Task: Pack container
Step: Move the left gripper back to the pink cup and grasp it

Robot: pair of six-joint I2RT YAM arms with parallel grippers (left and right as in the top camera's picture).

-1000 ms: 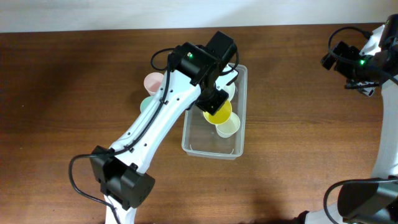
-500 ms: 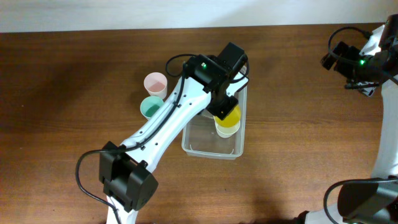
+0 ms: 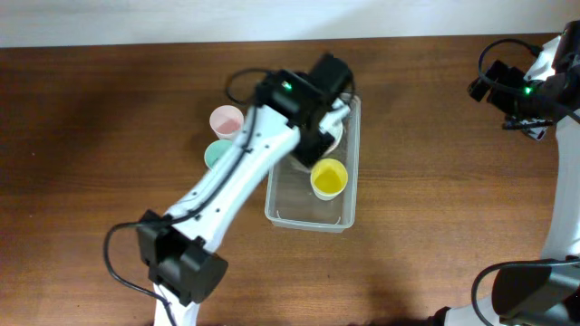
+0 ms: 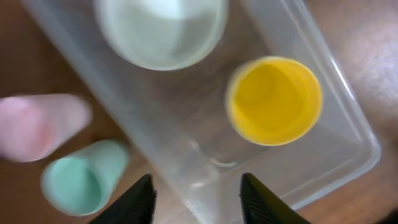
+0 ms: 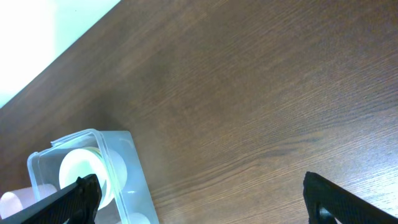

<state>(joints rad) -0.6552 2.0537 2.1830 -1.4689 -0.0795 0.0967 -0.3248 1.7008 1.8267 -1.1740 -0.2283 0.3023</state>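
The clear container (image 3: 292,197) lies mid-table. In it stand a yellow cup (image 3: 328,178) and, at the far end, a pale bowl (image 3: 333,136) that my left arm partly hides. My left gripper (image 3: 317,149) hovers over the container between them. In the left wrist view, the left gripper (image 4: 199,205) is open and empty above the container's side wall (image 4: 186,124). The yellow cup (image 4: 273,99) stands upright, free of the fingers. My right gripper (image 5: 205,205) is open over bare wood, far right of the container (image 5: 134,180).
A pink cup (image 3: 226,120) and a teal cup (image 3: 216,155) stand on the table just left of the container. They show again as the pink cup (image 4: 37,127) and the teal cup (image 4: 78,180). The right arm (image 3: 521,91) is at the table's far right edge.
My left gripper has opened and let go of the yellow cup, which now stands in the container. The gripper is now clear of the cup. The right arm has not moved.
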